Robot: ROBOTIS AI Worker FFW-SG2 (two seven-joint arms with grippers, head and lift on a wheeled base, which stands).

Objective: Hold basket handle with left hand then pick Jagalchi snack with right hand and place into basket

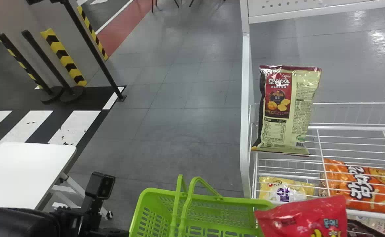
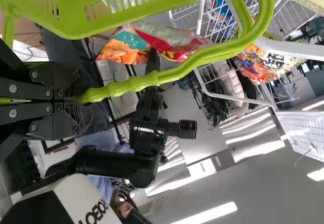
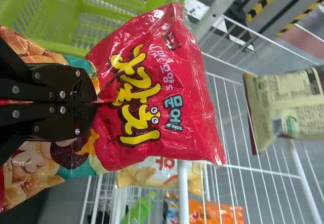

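Observation:
My left gripper (image 1: pixel 111 233) is at the head view's bottom edge, left of the green basket (image 1: pixel 144 194). In the left wrist view, the left gripper (image 2: pixel 83 98) is shut on the basket handle (image 2: pixel 136 84). The red Jagalchi snack bag (image 1: pixel 304 217) is at the head view's lower right, over the basket's right end and the rack's front. The right wrist view has my right gripper (image 3: pixel 96 102) shut on the middle of the Jagalchi snack (image 3: pixel 157 82), with the basket (image 3: pixel 66 16) beside it. Parts of the bag lie behind the gripper.
A white wire rack (image 1: pixel 319 141) stands on the right, with an upright cream and maroon snack bag (image 1: pixel 287 112) on top. Orange (image 1: pixel 366 187) and yellow (image 1: pixel 286 189) bags lie below. A white table (image 1: pixel 24 171) stands at left, with grey floor (image 1: pixel 179 131) between.

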